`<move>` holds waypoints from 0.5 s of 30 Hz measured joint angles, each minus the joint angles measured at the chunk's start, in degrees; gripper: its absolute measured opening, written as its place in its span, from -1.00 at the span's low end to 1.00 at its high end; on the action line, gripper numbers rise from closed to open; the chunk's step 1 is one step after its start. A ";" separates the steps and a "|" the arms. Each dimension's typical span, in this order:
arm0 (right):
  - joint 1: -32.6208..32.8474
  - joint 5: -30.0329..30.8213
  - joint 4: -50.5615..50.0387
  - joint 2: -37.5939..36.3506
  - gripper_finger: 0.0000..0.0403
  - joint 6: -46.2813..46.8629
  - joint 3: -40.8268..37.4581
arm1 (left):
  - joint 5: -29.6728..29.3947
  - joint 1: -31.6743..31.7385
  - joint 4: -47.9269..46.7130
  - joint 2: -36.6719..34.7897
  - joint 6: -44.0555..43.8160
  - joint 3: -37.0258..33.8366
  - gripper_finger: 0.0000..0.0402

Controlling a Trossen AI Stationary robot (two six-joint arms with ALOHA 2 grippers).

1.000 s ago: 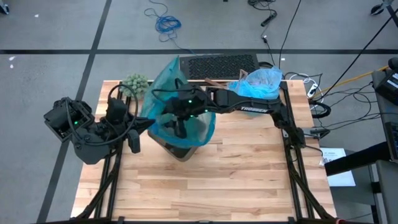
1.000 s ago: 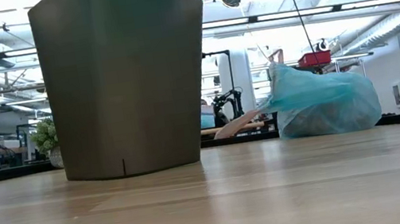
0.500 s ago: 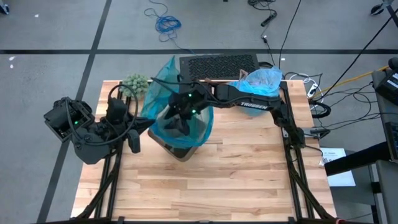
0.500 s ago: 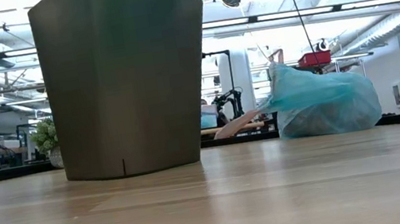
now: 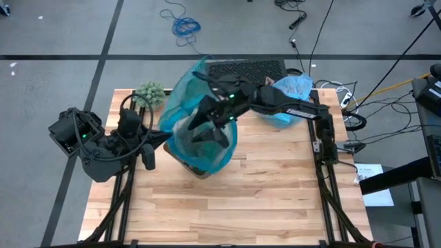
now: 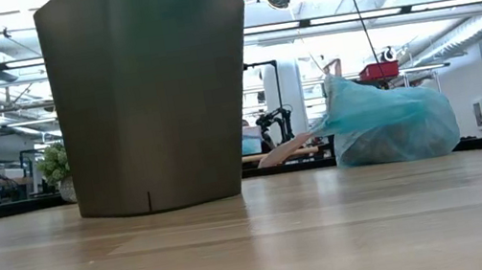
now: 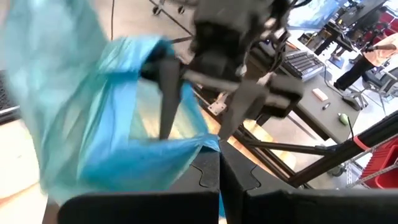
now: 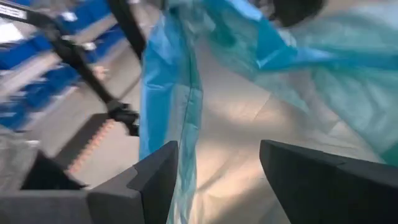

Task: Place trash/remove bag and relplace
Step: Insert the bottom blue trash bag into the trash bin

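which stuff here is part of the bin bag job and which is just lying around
Part of the job:
- blue liner being fitted in the bin
- brown bin
- tied full bag at the table's back
- right pincer, open over the bin
- left pincer, shut on the liner's edge

Lying about:
- green plant
- keyboard

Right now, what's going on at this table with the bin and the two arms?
A light blue bag is being fitted into the brown bin mid-table. The left gripper, shut, pinches the bag's edge at the bin's left side. The right gripper, fingers open, is over the bin's mouth inside the bag. The bag billows loosely above the rim, not seated. A tied, filled bag sits at the back right, a green plant back left.
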 joint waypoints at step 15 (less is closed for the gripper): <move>-2.96 10.58 -12.35 -4.34 0.10 -7.48 0.09 | 0.02 0.00 -0.04 -0.02 -0.99 0.00 -1.00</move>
